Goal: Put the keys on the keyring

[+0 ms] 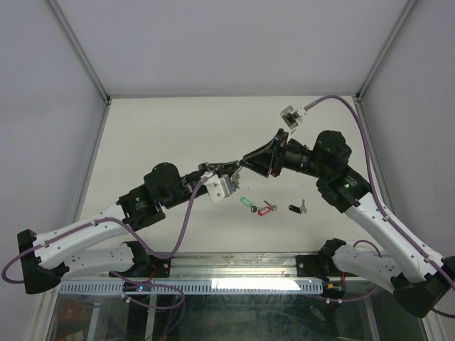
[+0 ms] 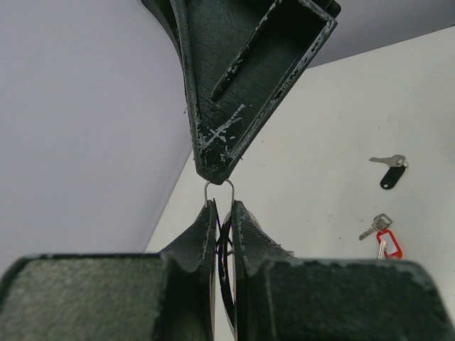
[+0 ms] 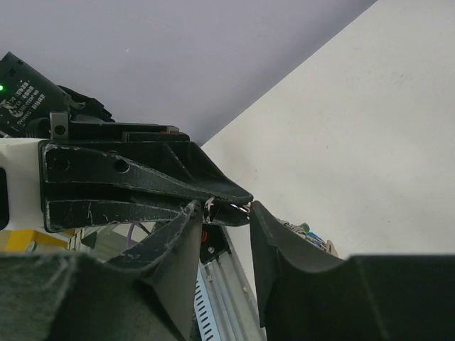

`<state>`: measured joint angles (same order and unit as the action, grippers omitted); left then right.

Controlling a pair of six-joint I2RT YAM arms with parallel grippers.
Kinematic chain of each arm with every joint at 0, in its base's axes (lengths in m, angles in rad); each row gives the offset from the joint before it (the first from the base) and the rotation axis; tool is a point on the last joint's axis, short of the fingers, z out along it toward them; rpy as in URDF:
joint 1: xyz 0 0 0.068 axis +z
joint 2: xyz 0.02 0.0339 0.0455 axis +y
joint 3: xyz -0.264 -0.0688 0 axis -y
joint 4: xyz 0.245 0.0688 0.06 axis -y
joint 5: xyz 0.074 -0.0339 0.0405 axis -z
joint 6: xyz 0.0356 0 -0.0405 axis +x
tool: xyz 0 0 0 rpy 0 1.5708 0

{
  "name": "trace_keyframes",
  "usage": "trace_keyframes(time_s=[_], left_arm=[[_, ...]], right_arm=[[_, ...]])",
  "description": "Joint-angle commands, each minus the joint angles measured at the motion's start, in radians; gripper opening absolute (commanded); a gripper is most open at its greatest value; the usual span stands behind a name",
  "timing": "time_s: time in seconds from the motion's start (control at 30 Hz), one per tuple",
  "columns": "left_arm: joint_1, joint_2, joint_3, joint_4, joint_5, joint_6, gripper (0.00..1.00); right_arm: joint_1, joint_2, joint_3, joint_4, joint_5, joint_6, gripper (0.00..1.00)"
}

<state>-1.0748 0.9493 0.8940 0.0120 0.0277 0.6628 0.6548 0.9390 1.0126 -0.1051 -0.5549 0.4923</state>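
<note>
The keyring (image 2: 219, 186) is showing as a thin wire loop poking out just above the tips of the left claw (image 2: 224, 213), which is pinching it tight in mid-air at the centre of the overhead frame. The right claw (image 3: 225, 211) is meeting it tip to tip, its fingers standing partly apart on either side of the loop and gripping nothing we are able to see. The keys are lying loose in a row on the surface (image 1: 178, 128), just below centre: the green-tagged key (image 1: 247, 203), the red-tagged key (image 1: 266, 208) and the black-tagged key (image 1: 297, 207).

We are judging the wire to be the weak point. If the right claw closes off-centre, it could be shoving the loop out of the pinch or bending it. The tips are also crowding close enough to be risking a knock.

Small white print is showing on the dark housing (image 3: 21, 99) at the upper left of the right wrist view, too small to read. We are making out no lettering on the tags.
</note>
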Motion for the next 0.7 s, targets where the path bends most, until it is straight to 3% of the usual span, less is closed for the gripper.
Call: trace_keyframes(time_s=[0.0,0.3,0.67], left_arm=[[-0.013,-0.006,0.032,0.090,-0.004,-0.010,0.00],[-0.012,0.003,0.037,0.090,0.004,-0.009,0.00],[-0.013,0.000,0.037,0.089,-0.009,-0.011,0.00]], right_arm=[[-0.003,0.007,0.040,0.081,-0.063,0.032,0.34],[0.002,0.027,0.038,0.103,-0.074,0.048,0.27],[0.013,0.042,0.041,0.102,-0.093,0.041,0.10]])
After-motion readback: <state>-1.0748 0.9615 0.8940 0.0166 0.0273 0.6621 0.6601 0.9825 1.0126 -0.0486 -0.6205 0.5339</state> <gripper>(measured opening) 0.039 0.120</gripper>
